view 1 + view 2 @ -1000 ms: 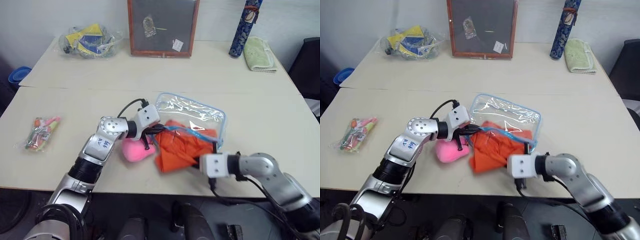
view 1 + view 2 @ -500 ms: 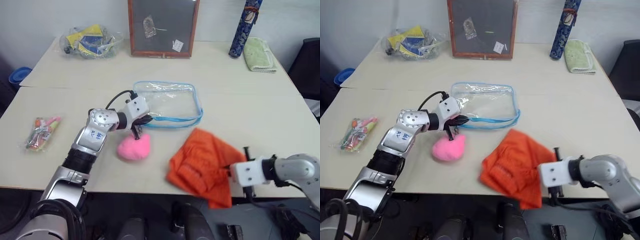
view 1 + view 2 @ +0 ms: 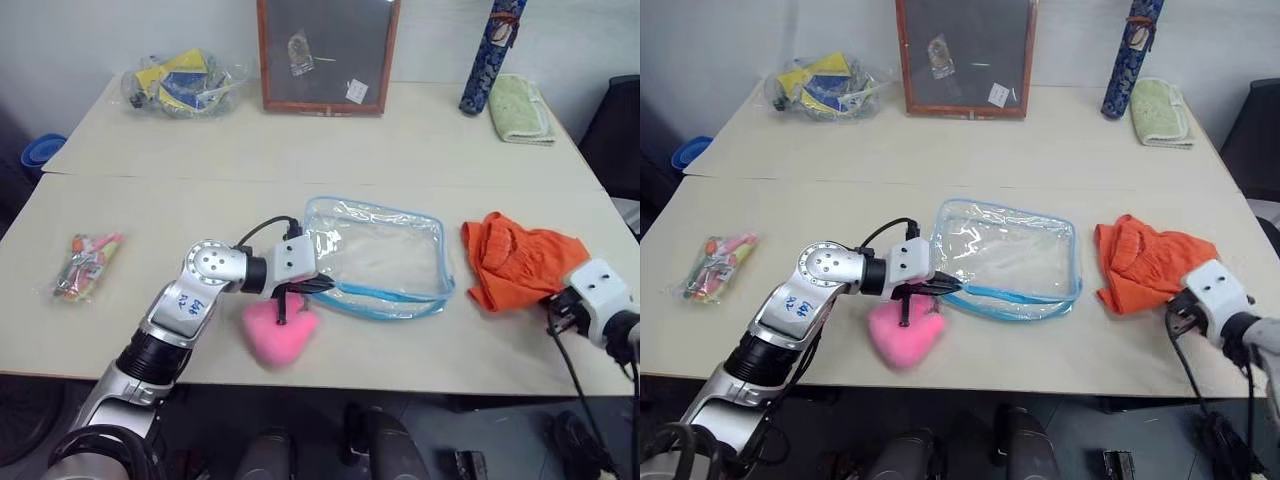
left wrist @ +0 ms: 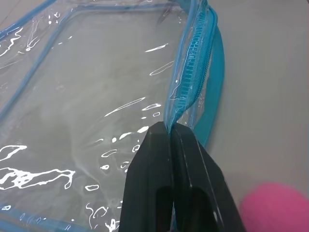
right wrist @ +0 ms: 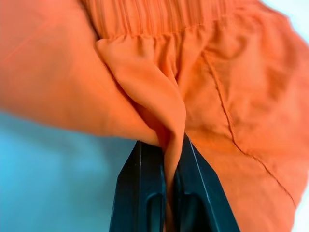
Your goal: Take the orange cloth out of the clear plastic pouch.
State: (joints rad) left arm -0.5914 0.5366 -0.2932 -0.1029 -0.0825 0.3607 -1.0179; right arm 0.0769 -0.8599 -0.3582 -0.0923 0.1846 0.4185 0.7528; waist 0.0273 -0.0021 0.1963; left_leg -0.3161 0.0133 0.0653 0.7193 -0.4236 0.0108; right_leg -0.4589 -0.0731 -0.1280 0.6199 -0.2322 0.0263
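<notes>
The clear plastic pouch (image 3: 385, 255) lies flat and empty in the middle of the near table, its light blue zipper edge toward me. My left gripper (image 3: 318, 285) is shut on that zipper edge (image 4: 186, 87) at the pouch's near left corner. The orange cloth (image 3: 520, 258) lies crumpled outside the pouch, a short way to its right. At the cloth's near right edge, my right gripper (image 3: 553, 303) is shut on a fold of the fabric (image 5: 166, 116).
A pink fluffy ball (image 3: 280, 330) sits under my left wrist by the front edge. A small packet of colourful items (image 3: 80, 265) lies far left. At the back stand a bag of yellow and blue items (image 3: 180, 80), a framed dark board (image 3: 325, 55), a blue tube (image 3: 490, 50) and a green towel (image 3: 518, 108).
The right gripper pulled the orange cloth out of the pouch and carried it to the right. The pouch, still held by the left gripper, shifted about and now lies empty.
</notes>
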